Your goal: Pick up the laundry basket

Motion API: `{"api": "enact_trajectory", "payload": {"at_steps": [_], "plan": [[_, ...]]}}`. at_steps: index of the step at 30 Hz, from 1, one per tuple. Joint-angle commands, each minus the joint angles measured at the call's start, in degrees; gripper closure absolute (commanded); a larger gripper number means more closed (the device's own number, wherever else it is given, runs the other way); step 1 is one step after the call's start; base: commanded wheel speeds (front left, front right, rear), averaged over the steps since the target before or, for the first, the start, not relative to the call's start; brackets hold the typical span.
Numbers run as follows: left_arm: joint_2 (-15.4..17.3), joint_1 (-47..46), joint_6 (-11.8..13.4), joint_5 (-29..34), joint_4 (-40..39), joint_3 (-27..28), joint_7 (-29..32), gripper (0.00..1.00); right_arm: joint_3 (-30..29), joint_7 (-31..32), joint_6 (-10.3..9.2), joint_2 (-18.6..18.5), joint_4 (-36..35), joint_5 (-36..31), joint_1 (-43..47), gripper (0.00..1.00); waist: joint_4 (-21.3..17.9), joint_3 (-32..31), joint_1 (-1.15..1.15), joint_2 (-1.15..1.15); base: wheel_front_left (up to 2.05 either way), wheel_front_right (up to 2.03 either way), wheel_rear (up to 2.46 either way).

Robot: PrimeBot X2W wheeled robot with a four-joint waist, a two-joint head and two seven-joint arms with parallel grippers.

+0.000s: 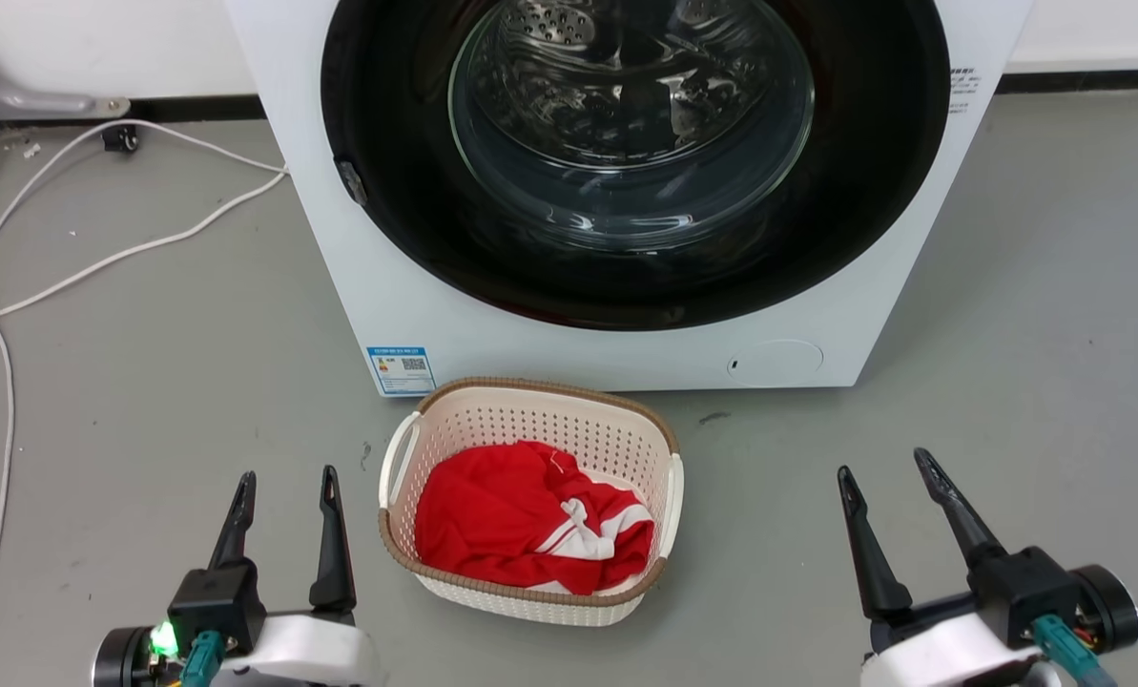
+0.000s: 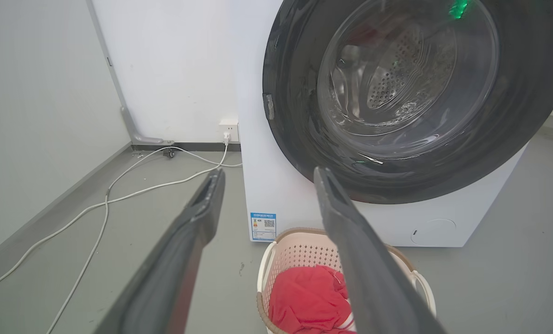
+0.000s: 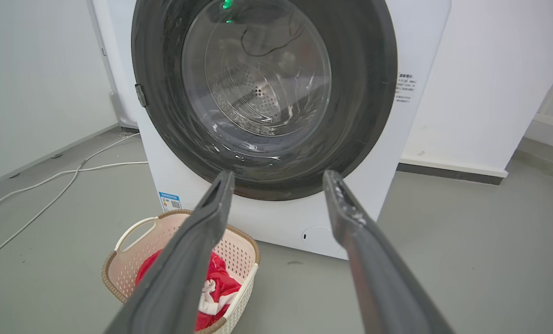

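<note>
Basket (image 1: 530, 425) sits on the grey floor (image 1: 149, 382) just before the washer (image 1: 387, 286), between my two grippers and touched by neither.

In the head view, from the left: a white cable (image 1: 101, 262) snakes across the floor. My left gripper (image 1: 287, 474) is near the basket's left handle (image 1: 399, 458), fingers spread, holding nothing. The basket stands upright and carries a crumpled red garment (image 1: 502, 515) with white stripes. Behind it are the washer's blue label (image 1: 401, 369) and, above that, its round glass door (image 1: 626, 124). My right gripper (image 1: 883, 461) is well apart from the right handle (image 1: 675, 501), fingers also spread and empty.

The left wrist view has the left gripper (image 2: 269, 170) aimed at the washer front, with the cable running to a wall socket (image 2: 228, 127) and the basket (image 2: 304, 250) partly behind the right-hand finger. In the right wrist view, the right gripper (image 3: 278, 172) frames the door's lower edge, and the basket (image 3: 132, 264) lies at lower left.
</note>
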Motion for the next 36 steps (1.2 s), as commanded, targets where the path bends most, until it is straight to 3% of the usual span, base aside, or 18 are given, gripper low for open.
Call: {"api": "enact_trajectory", "payload": {"at_steps": [1,9,15,21,29,36], "plan": [[0.1,-0.9,-0.3,0.3,0.5,0.3,-0.4,0.0,0.2,-0.1,-0.02,-0.1,0.1,-0.2,-1.1,0.0,0.0,0.5,0.0,0.0,0.0,0.0,0.0],[1.0,-6.2,-3.1,1.2,5.3,2.5,-0.3,0.0,2.1,-0.1,-0.02,-0.1,1.9,-0.2,-4.4,0.0,0.2,3.9,0.0,0.0,0.0,0.0,0.0],[3.9,-14.2,-6.3,0.9,14.1,3.5,-0.3,0.0,4.8,-0.1,-0.02,-0.1,6.9,0.2,-9.1,0.0,-0.5,8.5,0.0,0.0,0.0,0.0,0.0],[7.0,-22.4,-7.9,0.2,21.6,3.4,-0.3,0.0,7.3,-0.1,-0.02,-0.1,12.2,-1.0,-14.8,0.0,-1.3,13.5,0.0,0.0,0.0,0.0,0.0],[11.7,-32.6,-8.9,-0.6,33.1,0.1,-0.3,0.0,11.0,-0.1,-0.02,-0.1,21.4,-0.2,-23.5,0.0,-2.2,19.2,0.0,0.0,0.0,0.0,0.0],[14.9,-41.9,-9.0,-4.1,43.8,-8.7,1.1,0.0,15.2,-0.1,-0.03,-0.1,31.9,0.9,-32.0,0.0,-2.8,23.4,0.0,0.0,0.0,0.0,0.0]]}}
